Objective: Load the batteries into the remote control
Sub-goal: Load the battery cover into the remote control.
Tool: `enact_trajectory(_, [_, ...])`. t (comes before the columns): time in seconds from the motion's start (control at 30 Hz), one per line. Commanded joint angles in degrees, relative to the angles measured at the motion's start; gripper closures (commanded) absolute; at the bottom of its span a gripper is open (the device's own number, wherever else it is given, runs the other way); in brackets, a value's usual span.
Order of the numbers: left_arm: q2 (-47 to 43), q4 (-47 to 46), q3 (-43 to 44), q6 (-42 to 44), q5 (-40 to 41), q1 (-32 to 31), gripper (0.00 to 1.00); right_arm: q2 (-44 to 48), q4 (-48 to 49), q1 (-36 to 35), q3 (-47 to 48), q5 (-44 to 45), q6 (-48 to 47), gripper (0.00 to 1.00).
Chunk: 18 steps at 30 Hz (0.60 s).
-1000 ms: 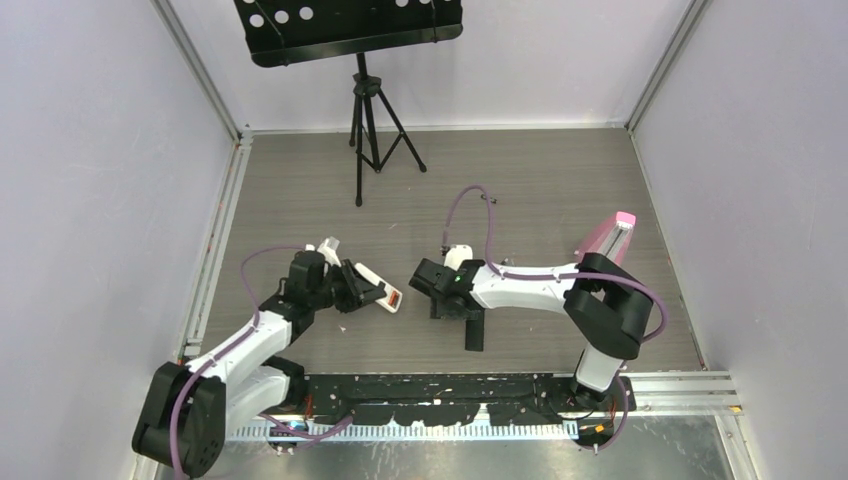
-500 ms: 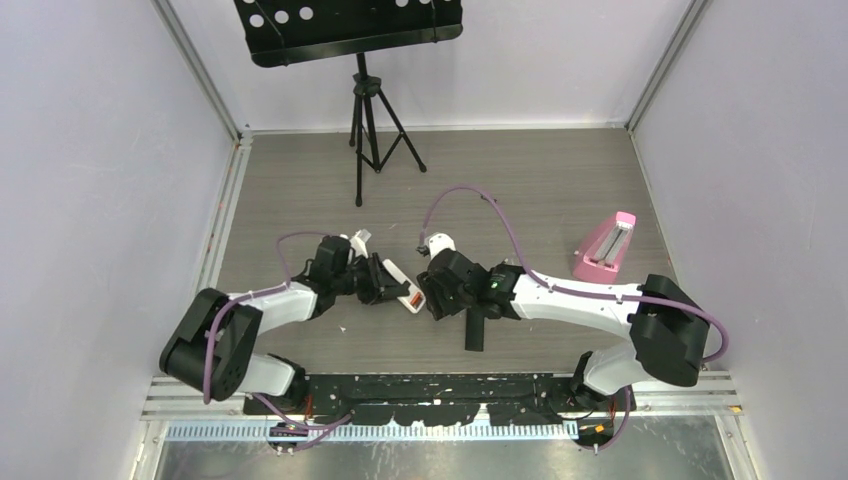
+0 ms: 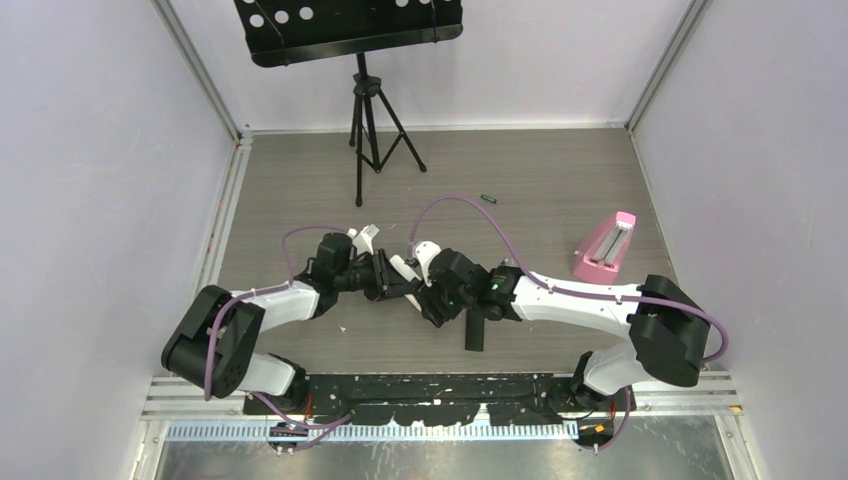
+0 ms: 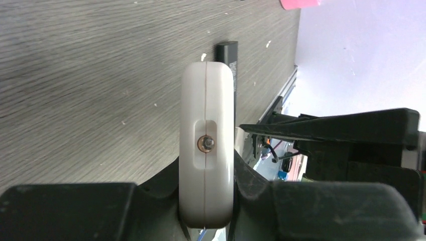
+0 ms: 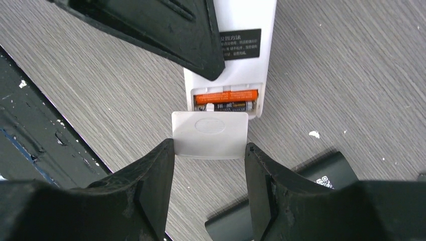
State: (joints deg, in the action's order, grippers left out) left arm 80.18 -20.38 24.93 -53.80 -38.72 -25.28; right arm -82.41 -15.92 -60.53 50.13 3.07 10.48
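Note:
My left gripper [image 3: 385, 278] is shut on the white remote [image 3: 398, 268], whose end shows between its fingers in the left wrist view [image 4: 207, 145]. In the right wrist view the remote [image 5: 236, 45] lies back up with its battery bay open. An orange battery [image 5: 226, 96] and a dark battery [image 5: 231, 106] lie in the bay. My right gripper [image 5: 210, 150] holds the white battery cover [image 5: 210, 134] by its edges at the fingertips, just below the bay. A small dark battery [image 3: 489, 198] lies alone on the table farther back.
A black remote [image 3: 474, 330] lies just near-right of my right gripper [image 3: 428, 298] and shows in both wrist views [image 5: 301, 191] [image 4: 228, 55]. A pink box [image 3: 605, 247] stands at the right. A black music stand [image 3: 365, 120] is at the back.
Both arms have drawn together at the table's middle. My left gripper carried the white remote rightward and my right gripper closed in on its end. The right cable shifted, uncovering the lone battery.

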Motion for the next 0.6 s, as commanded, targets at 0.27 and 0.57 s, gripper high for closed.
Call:
enact_trajectory(0.27, [-8.28, -1.41, -0.32, 1.69, -5.79, -0.21, 1.0, 4.11, 9.22, -0.02, -4.14, -0.16, -4.36, 0.54])
enact_trajectory(0.57, [-10.38, 2.69, -0.14, 4.28, -3.55, -0.21, 1.0, 5.6, 9.07, -0.02, -4.22, -0.82, -5.21, 0.54])
